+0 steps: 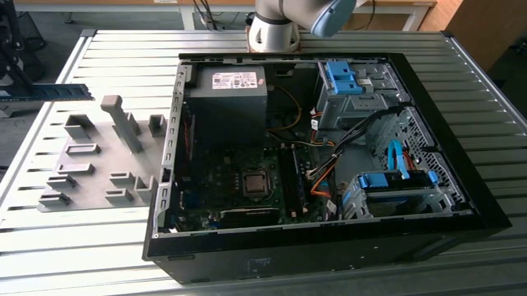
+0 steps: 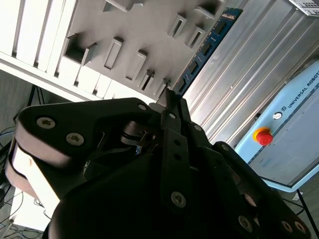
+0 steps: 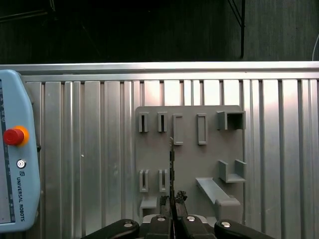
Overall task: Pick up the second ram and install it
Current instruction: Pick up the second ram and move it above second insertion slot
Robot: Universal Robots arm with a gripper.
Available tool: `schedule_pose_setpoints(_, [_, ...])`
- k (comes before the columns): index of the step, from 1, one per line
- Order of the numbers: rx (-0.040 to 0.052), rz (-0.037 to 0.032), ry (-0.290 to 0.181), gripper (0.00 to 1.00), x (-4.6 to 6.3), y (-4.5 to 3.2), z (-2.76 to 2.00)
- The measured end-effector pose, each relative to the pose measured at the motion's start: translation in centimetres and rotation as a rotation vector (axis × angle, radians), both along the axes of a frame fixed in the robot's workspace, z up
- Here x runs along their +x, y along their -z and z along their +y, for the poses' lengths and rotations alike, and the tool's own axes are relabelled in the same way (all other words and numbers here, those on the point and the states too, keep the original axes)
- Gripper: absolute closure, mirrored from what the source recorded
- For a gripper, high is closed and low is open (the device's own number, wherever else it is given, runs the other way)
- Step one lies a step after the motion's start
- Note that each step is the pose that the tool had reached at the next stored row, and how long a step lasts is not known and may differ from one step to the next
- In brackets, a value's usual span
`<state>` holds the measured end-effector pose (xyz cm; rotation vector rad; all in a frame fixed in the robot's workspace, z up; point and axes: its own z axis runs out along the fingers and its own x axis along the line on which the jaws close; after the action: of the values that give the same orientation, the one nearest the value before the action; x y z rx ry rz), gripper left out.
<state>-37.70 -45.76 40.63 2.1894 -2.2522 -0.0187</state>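
While the open PC case (image 1: 329,253) sits waiting on the tabletop (image 1: 82,259), the exterior view has the second ram (image 1: 49,92) hanging in the air at that view's left, just past the grey fixture plate (image 1: 95,165). Second wrist view: gripper (image 2: 168,97) clamped on one end of the stick, the rest poking out over the fixture. First wrist view: same thing edge-on. Guessing the end grip leaves the board free for seating.
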Motion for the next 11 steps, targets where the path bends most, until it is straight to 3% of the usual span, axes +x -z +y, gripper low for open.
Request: schedule_pose_setpoints(11, [0.0000,0.0000,0.000,0.86,0.97,0.00,0.00])
